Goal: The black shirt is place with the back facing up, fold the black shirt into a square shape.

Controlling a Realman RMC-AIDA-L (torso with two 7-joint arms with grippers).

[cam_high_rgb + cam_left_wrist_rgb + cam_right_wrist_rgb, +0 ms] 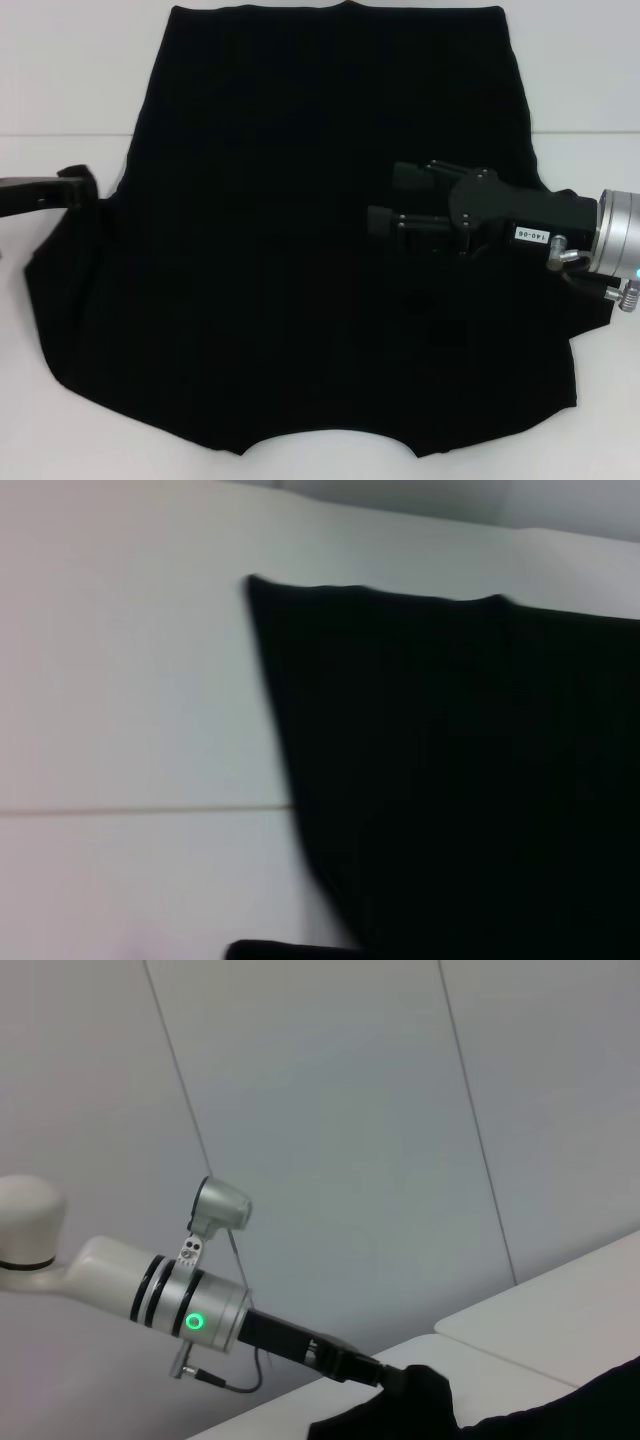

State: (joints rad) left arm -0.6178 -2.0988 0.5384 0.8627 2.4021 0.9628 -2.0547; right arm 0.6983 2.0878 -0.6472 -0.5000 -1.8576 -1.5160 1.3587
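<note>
The black shirt (300,280) lies spread flat on the white table (70,80), plain side up, with no lettering showing. My left gripper (80,187) is at the shirt's left sleeve edge. In the right wrist view the left gripper (385,1375) pinches a raised peak of black cloth (425,1395). My right gripper (388,198) hovers over the shirt's right half, pointing left, with its two fingers (412,174) apart and nothing between them. The left wrist view shows a far corner of the shirt (450,780) on the table.
White table seams run across the table (140,809). Bare white table lies to the left of the shirt and beyond its far edge (580,70). A plain grey panelled wall (350,1110) stands behind the left arm (130,1285).
</note>
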